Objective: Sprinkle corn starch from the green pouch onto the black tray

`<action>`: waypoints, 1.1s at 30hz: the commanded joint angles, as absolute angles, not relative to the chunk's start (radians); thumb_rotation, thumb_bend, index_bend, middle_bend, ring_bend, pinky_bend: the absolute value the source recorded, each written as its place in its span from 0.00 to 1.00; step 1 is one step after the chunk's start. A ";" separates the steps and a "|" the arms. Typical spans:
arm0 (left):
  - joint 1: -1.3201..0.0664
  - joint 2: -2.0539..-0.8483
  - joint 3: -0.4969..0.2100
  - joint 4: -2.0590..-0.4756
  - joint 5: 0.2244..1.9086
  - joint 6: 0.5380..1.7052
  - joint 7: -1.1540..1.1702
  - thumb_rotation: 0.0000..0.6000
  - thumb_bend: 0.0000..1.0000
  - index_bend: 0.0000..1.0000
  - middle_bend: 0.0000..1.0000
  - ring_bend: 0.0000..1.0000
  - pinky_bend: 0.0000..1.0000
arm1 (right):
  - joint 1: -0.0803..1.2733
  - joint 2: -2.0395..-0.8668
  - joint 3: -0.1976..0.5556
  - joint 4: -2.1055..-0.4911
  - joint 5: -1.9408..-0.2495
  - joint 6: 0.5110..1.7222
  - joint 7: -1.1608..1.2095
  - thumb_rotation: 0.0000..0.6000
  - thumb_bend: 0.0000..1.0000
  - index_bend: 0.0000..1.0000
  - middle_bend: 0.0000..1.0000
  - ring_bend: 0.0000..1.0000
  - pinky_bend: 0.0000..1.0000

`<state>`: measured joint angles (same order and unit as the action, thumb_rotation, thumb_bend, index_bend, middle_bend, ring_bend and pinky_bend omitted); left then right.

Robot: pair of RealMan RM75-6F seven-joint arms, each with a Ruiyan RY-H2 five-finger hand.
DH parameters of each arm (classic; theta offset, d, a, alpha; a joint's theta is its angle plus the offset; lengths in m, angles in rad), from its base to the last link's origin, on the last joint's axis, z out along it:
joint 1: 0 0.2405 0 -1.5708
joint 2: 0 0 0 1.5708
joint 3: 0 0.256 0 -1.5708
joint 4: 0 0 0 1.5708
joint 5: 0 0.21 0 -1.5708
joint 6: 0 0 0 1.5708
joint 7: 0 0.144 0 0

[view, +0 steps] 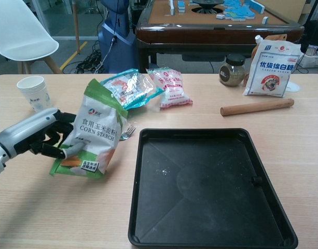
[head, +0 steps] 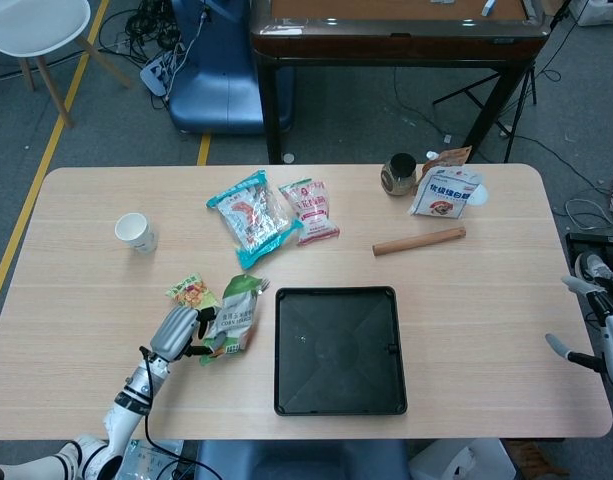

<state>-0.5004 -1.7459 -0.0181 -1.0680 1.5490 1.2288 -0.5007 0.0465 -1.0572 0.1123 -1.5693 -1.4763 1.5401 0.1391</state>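
My left hand [view: 37, 136] [head: 176, 331] grips the green corn starch pouch [view: 96, 129] [head: 233, 315] by its left edge, holding it upright just left of the black tray [view: 210, 218] [head: 338, 400]. The pouch's lower edge is close to the tabletop. Its green top looks folded over, and I cannot tell whether it is sealed. The tray lies flat in front of me with a few white specks on its floor. My right hand [head: 598, 320] shows only at the far right edge of the head view, off the table, fingers spread and holding nothing.
A fork [view: 126, 133] lies behind the pouch, and a small orange-green packet [head: 191, 292] beside it. Two snack bags [view: 143, 85], a paper cup [view: 33, 92], a rolling pin [view: 256, 107], a jar [view: 232, 70] and a white bag [view: 273, 62] sit further back.
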 commanded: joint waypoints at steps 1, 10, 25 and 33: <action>-0.495 -1.746 -0.009 -1.058 1.553 1.227 -0.507 1.00 0.40 0.49 0.70 0.67 0.94 | 0.046 -1.057 0.112 -1.571 -1.477 1.540 0.138 1.00 0.06 0.24 0.32 0.16 0.22; -0.476 -1.726 0.033 -1.029 1.586 1.237 -0.528 1.00 0.40 0.46 0.59 0.52 0.81 | 0.042 -1.053 0.113 -1.579 -1.476 1.547 0.134 1.00 0.06 0.24 0.32 0.16 0.22; -0.463 -1.662 0.095 -1.031 1.647 1.251 -0.523 1.00 0.40 0.23 0.32 0.28 0.54 | 0.036 -1.046 0.113 -1.596 -1.479 1.556 0.124 1.00 0.06 0.24 0.33 0.16 0.22; -0.477 -1.620 0.131 -1.071 1.674 1.210 -0.468 1.00 0.39 0.07 0.20 0.18 0.43 | 0.031 -1.045 0.112 -1.601 -1.479 1.562 0.122 1.00 0.06 0.24 0.33 0.16 0.22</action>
<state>-0.4723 -1.6296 0.1239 -1.0586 1.6722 1.2219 -0.4779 0.0311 -1.0453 0.1124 -1.6005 -1.4786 1.5621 0.1217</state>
